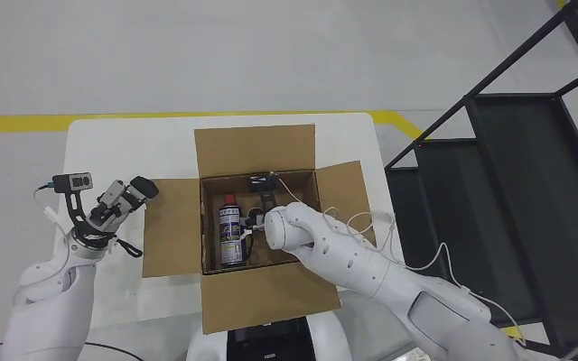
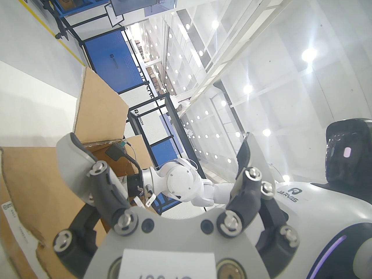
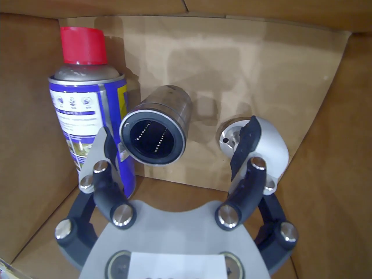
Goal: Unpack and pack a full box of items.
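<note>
My right end effector was silver-grey and black. The box was plain brown cardboard, the spray can blue, red-capped, with white and yellow print, the cylinder silver, black-rimmed, the surface white.

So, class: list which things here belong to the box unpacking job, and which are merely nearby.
Job: cardboard box, spray can, metal sleeve, round metal part, right gripper, left gripper.
Nearby: black steps, yellow floor line.
</note>
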